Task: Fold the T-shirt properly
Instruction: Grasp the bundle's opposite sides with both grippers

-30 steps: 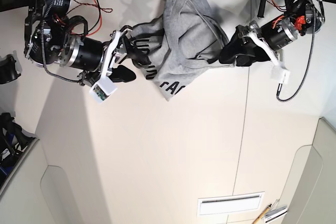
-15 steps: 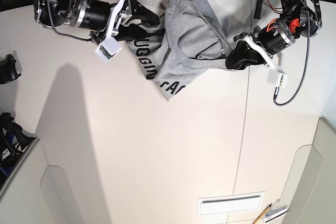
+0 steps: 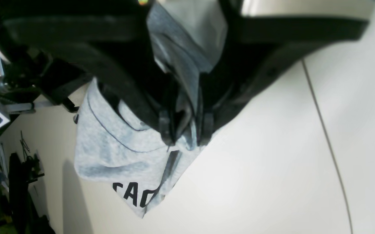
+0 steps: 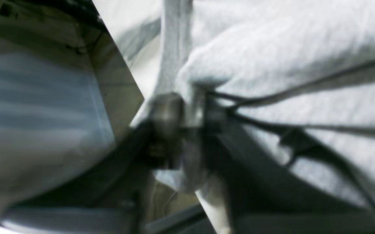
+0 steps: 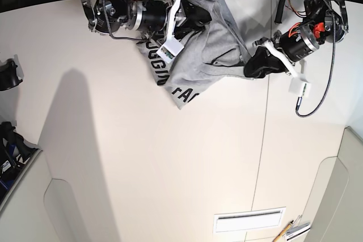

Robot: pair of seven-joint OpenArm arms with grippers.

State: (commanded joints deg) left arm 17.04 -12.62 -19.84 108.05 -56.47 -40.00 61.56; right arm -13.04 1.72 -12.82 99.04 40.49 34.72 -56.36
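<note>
The heather-grey T-shirt (image 5: 210,49) lies bunched at the far middle of the white table, with black lettering showing along its left and near edges. My right gripper (image 5: 195,14) is over the shirt's far left part. In the blurred right wrist view it (image 4: 190,113) is shut on a fold of the grey cloth (image 4: 288,48). My left gripper (image 5: 249,71) is at the shirt's right edge. In the left wrist view it (image 3: 184,131) is shut on a pinch of cloth, and the shirt (image 3: 116,152) hangs below with the lettering at its corner.
A seam (image 5: 264,140) runs down the table right of centre. A white slotted plate (image 5: 249,219) and some pencils (image 5: 292,230) lie at the near right. Black gear (image 5: 8,75) sits at the left edge. The table's far edge is just behind the shirt.
My right gripper has swung from the shirt's left side up and to the right, onto the shirt's far part, leaving the cloth where it lay. My left gripper has barely moved.
</note>
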